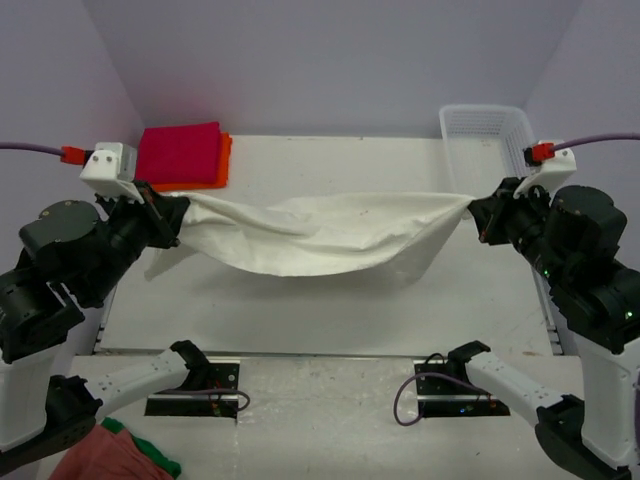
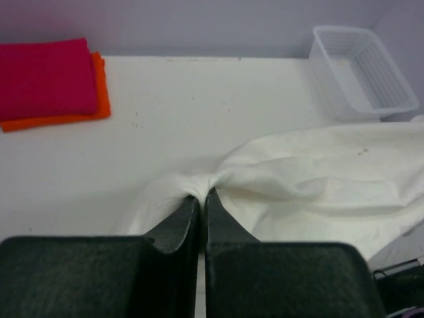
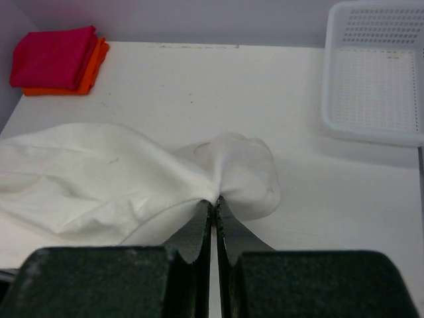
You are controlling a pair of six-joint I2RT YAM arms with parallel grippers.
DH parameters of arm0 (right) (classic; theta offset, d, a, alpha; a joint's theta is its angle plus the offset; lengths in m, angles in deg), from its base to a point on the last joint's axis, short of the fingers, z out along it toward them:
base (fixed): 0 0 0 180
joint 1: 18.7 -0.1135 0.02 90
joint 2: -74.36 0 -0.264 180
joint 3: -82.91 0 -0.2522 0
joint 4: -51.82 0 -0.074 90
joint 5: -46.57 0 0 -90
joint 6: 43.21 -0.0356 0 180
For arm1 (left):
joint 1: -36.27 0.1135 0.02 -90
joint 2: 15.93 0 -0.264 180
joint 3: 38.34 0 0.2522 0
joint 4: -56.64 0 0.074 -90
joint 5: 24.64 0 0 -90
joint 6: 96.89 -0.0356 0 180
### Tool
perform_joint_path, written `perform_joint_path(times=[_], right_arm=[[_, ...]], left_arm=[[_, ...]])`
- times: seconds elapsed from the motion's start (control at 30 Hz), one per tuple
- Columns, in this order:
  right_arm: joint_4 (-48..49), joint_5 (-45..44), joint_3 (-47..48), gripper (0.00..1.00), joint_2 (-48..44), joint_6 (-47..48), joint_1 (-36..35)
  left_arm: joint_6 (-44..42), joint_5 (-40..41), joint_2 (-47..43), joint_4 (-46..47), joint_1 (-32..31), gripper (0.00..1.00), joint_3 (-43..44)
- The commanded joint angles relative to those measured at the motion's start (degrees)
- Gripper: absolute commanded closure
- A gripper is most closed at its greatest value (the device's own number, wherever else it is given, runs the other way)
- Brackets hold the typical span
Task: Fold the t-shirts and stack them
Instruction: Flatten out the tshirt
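Top view: cream-white t-shirt [image 1: 310, 235] strung between the two arms, over the middle of the counter [image 1: 330, 310]. It sags in the centre and casts a shadow below. From above I cannot tell whether the low edge touches the surface.

The left end effector [image 1: 170, 218] has the shirt's left end. The right end effector [image 1: 480, 212] has its right end, just in front of the white mesh basket [image 1: 485, 125] at the far right corner.

Left wrist view: fingers pressed together, only a thin slit between them, a bunch of white fabric pinched at the tips. The cloth fans out to the right. A few small brownish specks on it, which the top view does not resolve.

Right wrist view: same tight pinch, with cloth spreading left and a rounded lobe of fabric bulging just past the tips. That lobe is hidden behind the arm in the top view.

Far left corner of the counter: magenta-red t-shirt [image 1: 178, 152], folded, lying on the folded orange t-shirt [image 1: 224, 165]. Orange shows along the right and near edges. Both wrist views put this stack well apart from the white shirt.

Top view only: salmon-pink cloth [image 1: 105, 458] and green cloth [image 1: 152, 458] at the bottom left, by the left arm's base.
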Motion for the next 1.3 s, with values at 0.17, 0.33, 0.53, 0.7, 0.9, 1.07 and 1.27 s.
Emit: perform_joint_path(times=[0.17, 0.33, 0.53, 0.7, 0.9, 1.07, 1.27], right_arm=[[-6.14, 4.6, 2.83, 1.0, -4.3, -0.19, -0.5], [-9.83, 5.74, 8.8, 1.0, -5.17, 0.34, -0.41], [-10.01, 12.06, 17.67, 1.0, -6.67, -0.19, -0.41], [-9.75, 15.32, 20.24, 1.0, -7.72, -0.8, -0.33], [-8.61, 16.21, 20.24, 1.0, -7.73, -0.63, -0.06], [-8.09, 17.69, 28.49, 1.0, -4.3, 0.34, 0.12], [-2.73, 23.58, 32.55, 1.0, -3.42, 0.95, 0.46]], left_arm=[[5.2, -1.35, -3.27, -1.75, -0.04, 1.0, -5.92], [5.29, -4.77, -8.27, 2.02, 0.14, 1.0, -6.09], [5.29, -10.56, -15.04, 7.64, 0.49, 1.0, -7.76], [5.64, -14.62, -20.41, 13.71, 0.58, 1.0, -12.24], [6.08, -13.74, -22.87, 16.87, 0.84, 1.0, -18.57], [4.51, -14.7, -21.91, 20.73, 0.93, 1.0, -17.62], [1.69, -18.57, -21.47, 25.22, 1.19, 1.0, -14.28]])
